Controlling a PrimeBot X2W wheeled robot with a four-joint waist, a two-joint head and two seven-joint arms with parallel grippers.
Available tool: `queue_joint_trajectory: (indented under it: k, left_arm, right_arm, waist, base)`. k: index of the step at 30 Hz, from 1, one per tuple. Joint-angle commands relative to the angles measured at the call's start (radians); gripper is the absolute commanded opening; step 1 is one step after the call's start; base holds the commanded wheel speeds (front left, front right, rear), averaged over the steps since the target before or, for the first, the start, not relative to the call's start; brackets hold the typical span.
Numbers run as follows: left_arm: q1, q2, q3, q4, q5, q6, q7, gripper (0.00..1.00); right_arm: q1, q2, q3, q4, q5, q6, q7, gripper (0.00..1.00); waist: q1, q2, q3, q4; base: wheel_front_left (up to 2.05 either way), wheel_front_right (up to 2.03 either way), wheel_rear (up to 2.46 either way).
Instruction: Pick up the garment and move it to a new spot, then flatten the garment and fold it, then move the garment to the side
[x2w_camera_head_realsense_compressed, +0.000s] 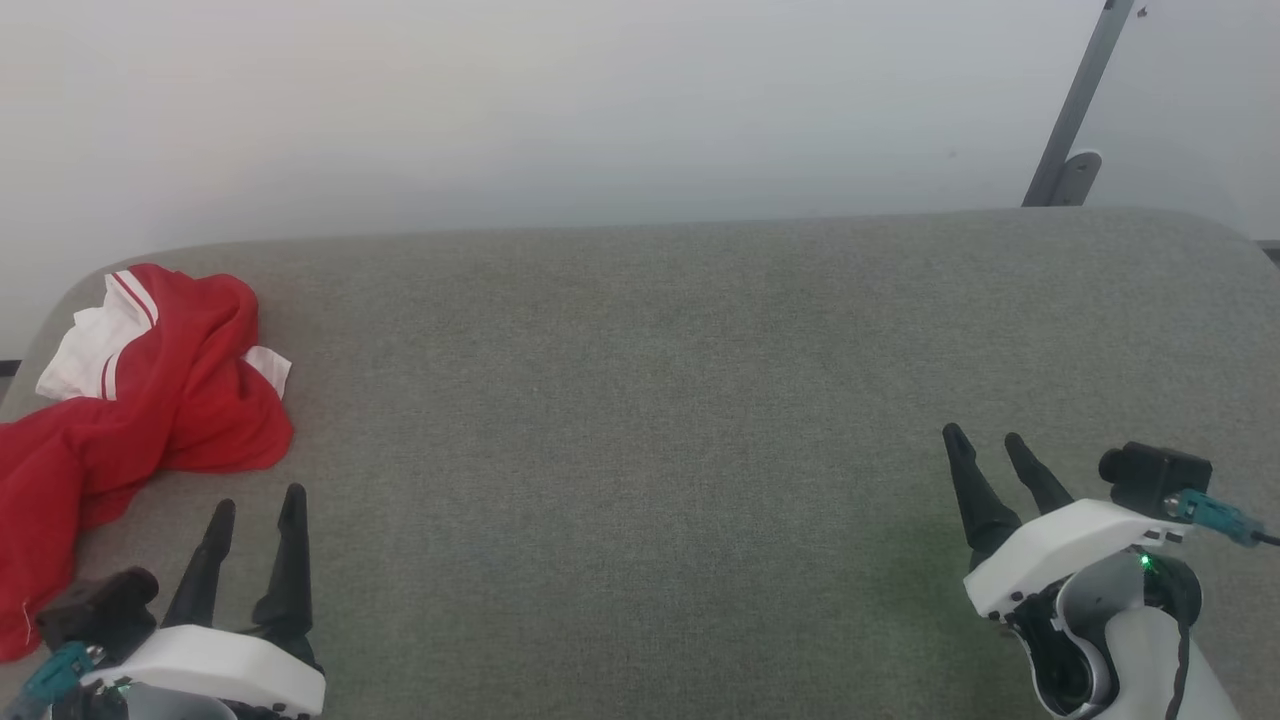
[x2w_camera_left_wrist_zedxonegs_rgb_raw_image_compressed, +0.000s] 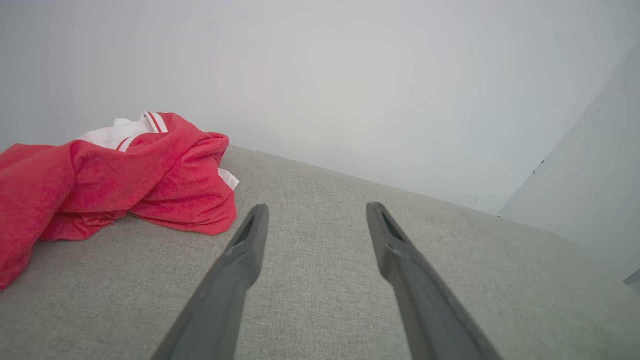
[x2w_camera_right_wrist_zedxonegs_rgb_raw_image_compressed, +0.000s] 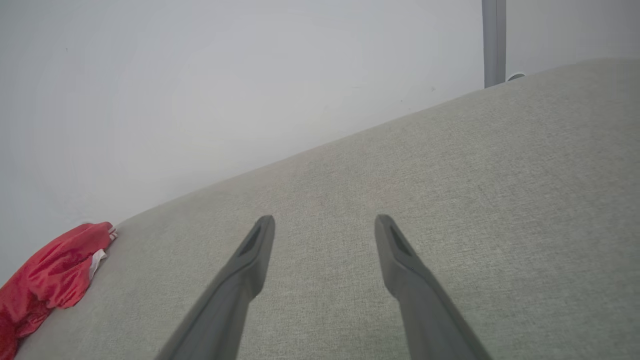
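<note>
Jaws wide apart and empty, the left gripper (x2w_camera_head_realsense_compressed: 258, 498) and right gripper (x2w_camera_head_realsense_compressed: 982, 434) sit at the near edge of the grey padded surface (x2w_camera_head_realsense_compressed: 640, 400); just beyond the left one, the garment (x2w_camera_head_realsense_compressed: 170, 400) lies crumpled by the surface's far left corner

No text, number, label or sign can be read; on the crumpled garment (x2w_camera_head_realsense_compressed: 190, 400) only red and white cloth is seen.

You see the garment (x2w_camera_head_realsense_compressed: 150, 400) crumpled in a loose red heap at the table's (x2w_camera_head_realsense_compressed: 650, 400) far left edge, white striped sleeve on top, part hanging over the side
</note>
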Motion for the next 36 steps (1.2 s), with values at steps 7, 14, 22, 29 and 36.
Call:
queue_joint_trajectory:
  k: [7,14,22,29,36]
  left_arm:
    - [0.004,0.018,-0.003,-0.009,0.079,-0.009,-0.025,1.0]
    - [0.011,0.022,-0.004,-0.014,0.126,-0.01,-0.038,1.0]
    - [0.019,0.029,-0.005,-0.016,0.179,-0.01,-0.054,1.0]
    - [0.022,0.035,-0.008,-0.018,0.218,-0.011,-0.069,1.0]
    - [0.025,0.041,-0.009,-0.019,0.261,-0.01,-0.08,1.0]
  right_arm:
    - [-0.022,0.001,-0.007,-0.013,-0.086,0.003,-0.014,1.0]
    - [-0.025,0.005,-0.011,-0.015,-0.143,0.003,-0.019,1.0]
    - [-0.029,0.006,-0.01,-0.013,-0.21,0.003,-0.024,1.0]
    - [-0.034,0.002,-0.008,-0.008,-0.265,0.003,-0.031,1.0]
    - [-0.038,0.003,-0.006,-0.007,-0.317,0.002,-0.039,1.0]
  waist:
    - [0.0,0.0,0.001,-0.001]
    - [0.0,0.0,0.001,-0.003]
    - [0.0,0.0,0.001,-0.008]
    - [0.0,0.0,0.001,-0.01]
    - [0.0,0.0,-0.003,-0.013]
  base:
    - [0.0,0.0,0.0]
    - [0.0,0.0,0.0]
    - [0.0,0.0,0.0]
    - [0.0,0.0,0.0]
    - [0.0,0.0,0.0]
